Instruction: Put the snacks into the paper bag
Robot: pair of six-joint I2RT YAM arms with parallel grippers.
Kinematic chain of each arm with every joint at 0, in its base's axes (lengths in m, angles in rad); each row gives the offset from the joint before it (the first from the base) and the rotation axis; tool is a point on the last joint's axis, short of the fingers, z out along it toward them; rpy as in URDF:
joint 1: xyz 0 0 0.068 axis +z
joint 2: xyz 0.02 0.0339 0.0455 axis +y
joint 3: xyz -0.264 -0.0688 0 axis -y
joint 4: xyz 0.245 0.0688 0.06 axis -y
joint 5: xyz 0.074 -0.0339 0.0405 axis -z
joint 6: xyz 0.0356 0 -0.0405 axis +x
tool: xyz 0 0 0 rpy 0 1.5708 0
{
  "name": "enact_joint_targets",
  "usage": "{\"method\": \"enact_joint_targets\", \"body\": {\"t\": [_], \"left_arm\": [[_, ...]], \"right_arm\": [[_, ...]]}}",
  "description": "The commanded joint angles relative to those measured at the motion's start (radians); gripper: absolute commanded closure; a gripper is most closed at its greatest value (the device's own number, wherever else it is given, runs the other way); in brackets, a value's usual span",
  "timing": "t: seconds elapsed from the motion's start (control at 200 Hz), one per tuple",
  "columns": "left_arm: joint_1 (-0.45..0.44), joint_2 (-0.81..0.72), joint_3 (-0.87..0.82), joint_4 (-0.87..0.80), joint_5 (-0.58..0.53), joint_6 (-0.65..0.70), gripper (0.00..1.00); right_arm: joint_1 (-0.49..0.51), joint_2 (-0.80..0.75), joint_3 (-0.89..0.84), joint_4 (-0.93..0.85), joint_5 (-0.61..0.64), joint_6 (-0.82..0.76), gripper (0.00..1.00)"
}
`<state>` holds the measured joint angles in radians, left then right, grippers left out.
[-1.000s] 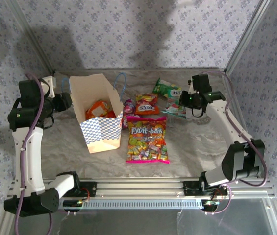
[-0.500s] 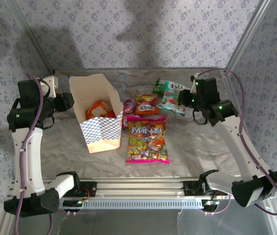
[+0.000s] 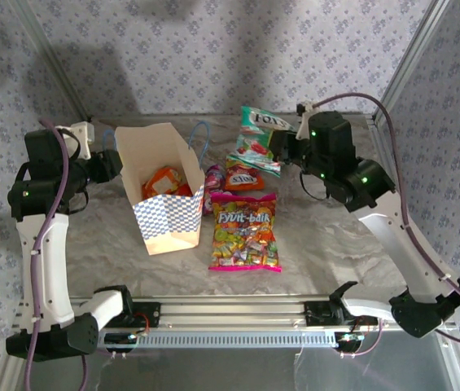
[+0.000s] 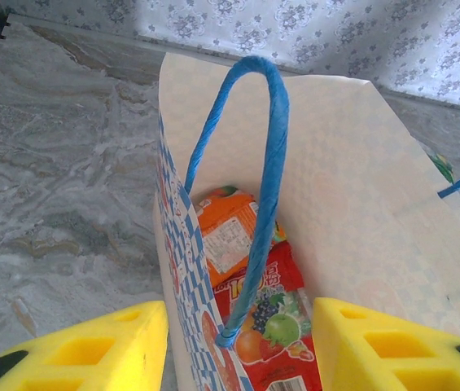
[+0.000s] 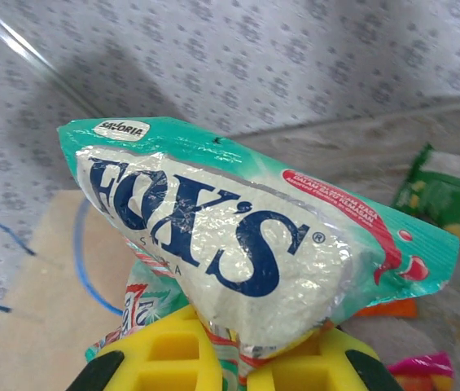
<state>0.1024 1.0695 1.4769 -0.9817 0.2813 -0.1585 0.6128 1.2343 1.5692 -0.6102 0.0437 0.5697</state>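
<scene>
The paper bag (image 3: 167, 224) stands open at the left of the table, with an orange packet (image 3: 164, 181) inside. From the left wrist I see that orange packet (image 4: 228, 232) and a red fruit packet (image 4: 282, 326) in the bag (image 4: 360, 187). My left gripper (image 3: 109, 167) (image 4: 238, 342) is open, straddling the bag's checkered wall and blue handle (image 4: 266, 187). My right gripper (image 3: 282, 151) (image 5: 242, 342) is shut on a teal Fox's packet (image 5: 213, 228) (image 3: 260, 120), held in the air, pinched at its middle.
On the table lie the large pink bag (image 3: 246, 232), a red-orange packet (image 3: 244, 176) and a purple one (image 3: 213, 181) beside the paper bag. A green packet (image 5: 445, 195) lies at the back right. Metal frame posts and patterned walls close in the sides and back.
My right arm has lifted the teal packet off the table and carried it up and left toward the paper bag. The left arm has barely moved.
</scene>
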Motion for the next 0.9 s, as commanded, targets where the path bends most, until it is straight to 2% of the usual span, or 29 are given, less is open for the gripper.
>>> {"method": "enact_joint_targets", "body": {"t": [0.0, 0.27, 0.5, 0.894], "left_arm": [[-0.005, -0.002, 0.031, 0.045, 0.036, -0.010, 0.50], [-0.005, 0.014, 0.024, 0.066, 0.049, -0.018, 0.50], [-0.004, 0.018, 0.013, 0.084, 0.032, -0.008, 0.52], [-0.003, 0.023, 0.005, 0.114, 0.010, -0.017, 0.54]], "right_arm": [[0.055, 0.028, 0.095, 0.090, 0.091, 0.013, 1.00], [0.178, 0.179, 0.256, 0.169, 0.113, 0.044, 1.00], [0.245, 0.301, 0.371, 0.193, 0.136, 0.095, 1.00], [0.332, 0.422, 0.409, 0.274, 0.238, 0.248, 1.00]]}}
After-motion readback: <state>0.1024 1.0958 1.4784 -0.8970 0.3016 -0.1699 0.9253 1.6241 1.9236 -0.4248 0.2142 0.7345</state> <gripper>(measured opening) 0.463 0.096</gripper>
